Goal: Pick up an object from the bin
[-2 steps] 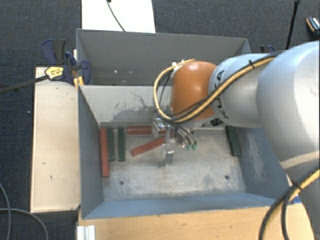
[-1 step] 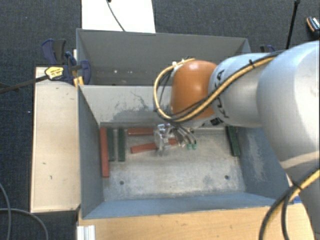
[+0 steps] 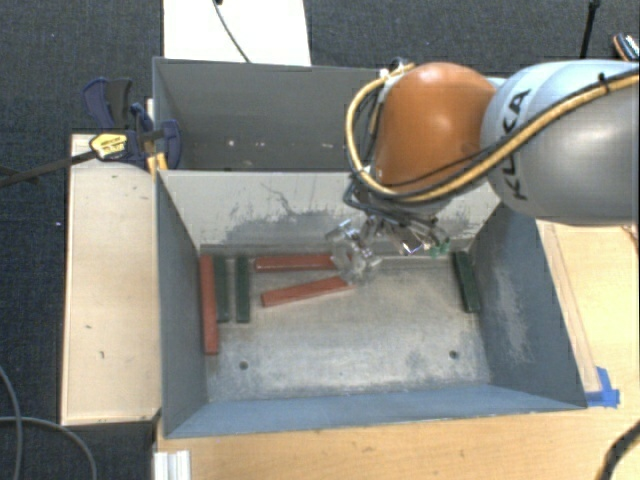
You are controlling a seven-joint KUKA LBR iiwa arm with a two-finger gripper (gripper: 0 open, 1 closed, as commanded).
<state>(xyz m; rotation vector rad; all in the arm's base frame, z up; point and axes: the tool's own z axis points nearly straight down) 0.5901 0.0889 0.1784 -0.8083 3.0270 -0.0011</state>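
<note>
A robotics lab, this one, a test cell and no home or shop. Above the jaws looms a big grey industrial arm [image 3: 570, 138] with KUKA lettering on its casing, an orange cover [image 3: 430, 118] on its wrist, and yellow and black cables [image 3: 362, 158] looped round it. Below the jaws sits a bare grey metal bin [image 3: 300, 108], its floor scuffed. In it lie plain test pieces: red bars [image 3: 300, 293] just beside the jaws, green bars [image 3: 242, 288] farther off toward the view's left. Beyond the bin, well apart from the jaws, there's dark carpet [image 3: 60, 28] with a loose black cable [image 3: 40, 171] trailing across it.
</note>
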